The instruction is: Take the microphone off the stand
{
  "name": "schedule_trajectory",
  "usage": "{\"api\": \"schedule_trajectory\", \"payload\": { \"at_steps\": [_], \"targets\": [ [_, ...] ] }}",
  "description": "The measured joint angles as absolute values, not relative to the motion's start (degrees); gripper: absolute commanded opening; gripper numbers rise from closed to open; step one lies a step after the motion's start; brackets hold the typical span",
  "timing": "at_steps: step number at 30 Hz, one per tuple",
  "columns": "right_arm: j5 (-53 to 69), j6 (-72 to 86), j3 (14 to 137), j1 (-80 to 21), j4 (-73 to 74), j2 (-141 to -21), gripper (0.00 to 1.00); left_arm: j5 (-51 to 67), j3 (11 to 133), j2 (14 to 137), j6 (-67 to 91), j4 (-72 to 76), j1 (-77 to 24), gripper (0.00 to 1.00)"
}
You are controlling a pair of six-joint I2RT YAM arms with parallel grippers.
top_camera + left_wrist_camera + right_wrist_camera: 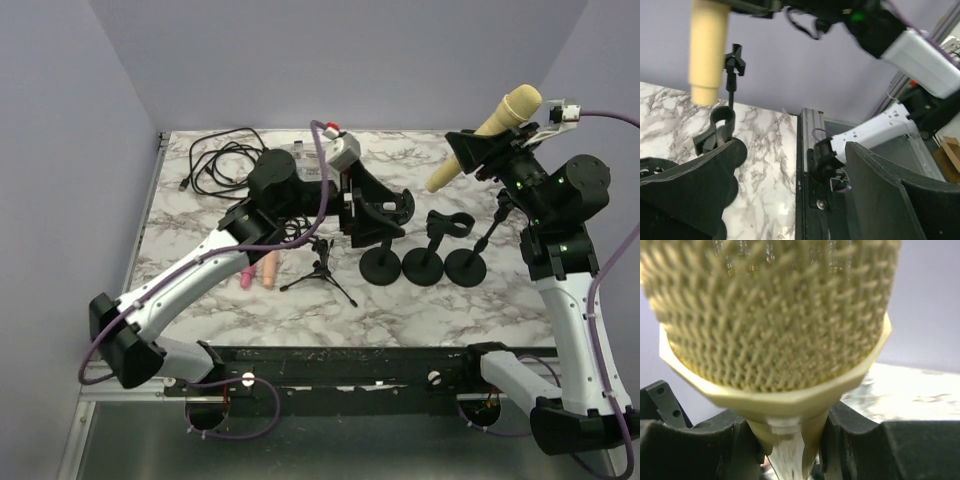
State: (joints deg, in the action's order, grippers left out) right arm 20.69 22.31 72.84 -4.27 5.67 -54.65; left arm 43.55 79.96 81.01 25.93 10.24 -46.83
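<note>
While the top external view is looking down on the marble desk [200, 300], the right claw [487, 150] is holding the cream microphone [500, 120] up at the upper right of the frame, clear of everything below. Its long axis is running diagonally, with the grille toward the upper right and the tail pointing down-left toward the row of round-based stands [422, 265] at centre. The empty clip [450, 222] is sitting just below that tail, apart from it. The left claw [375, 212] is hovering at the left end of the row, spread wide and carrying nothing. A small tripod [322, 270] is standing to its lower left, and black cables [220, 165] are lying at the upper left.

From the left wrist, the left claw [795, 155] is showing a broad gap between its dark fingers [690, 185]. The microphone [707, 50] tail is hanging at the upper left of the frame, above the clip [722, 125] and not touching it.

From the right wrist, the mesh grille of the microphone [770, 315] is filling the frame, and the right claw [790, 440] is pinching the body just beneath it from both sides.

Judging by this, the right arm is carrying the task, and the microphone is already out of the stand.
</note>
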Motion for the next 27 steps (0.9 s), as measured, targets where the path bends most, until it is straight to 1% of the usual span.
{"api": "schedule_trajectory", "payload": {
  "at_steps": [4,6,8,11,14,18,22,25,27],
  "targets": [
    [31.99,37.08,65.67,-5.23,-6.66,-57.36,0.01,43.57,71.29,68.53,25.71,7.16,-46.33,0.98],
    [33.52,41.76,62.74,-7.79,-10.50,-58.76,0.01,42.19,68.07,60.64,25.17,3.84,-45.76,0.98],
    [32.51,43.11,61.36,-13.96,-10.85,-60.47,0.01,38.74,66.78,54.65,24.88,0.05,-44.56,0.98],
    [29.78,43.57,61.30,-26.09,-10.98,-62.98,0.01,31.68,67.09,49.21,24.67,-6.90,-42.54,0.98],
    [28.42,45.89,60.84,-32.73,-14.61,-64.77,0.01,23.62,68.18,47.09,24.08,-14.66,-41.28,0.98],
    [24.40,47.79,60.66,-39.27,-18.90,-68.18,0.01,18.46,67.90,46.96,23.53,-21.41,-40.88,0.91],
    [20.32,49.10,60.05,-44.95,-20.95,-71.44,0.01,16.14,66.63,47.27,23.40,-25.78,-40.86,0.73],
    [18.85,49.47,59.83,-47.97,-21.43,-72.05,0.01,16.29,65.01,47.09,23.38,-26.41,-40.86,0.61],
    [17.34,49.52,59.83,-49.45,-21.98,-72.16,0.01,16.47,64.20,47.24,23.42,-26.55,-40.86,0.56]
  ]
}}
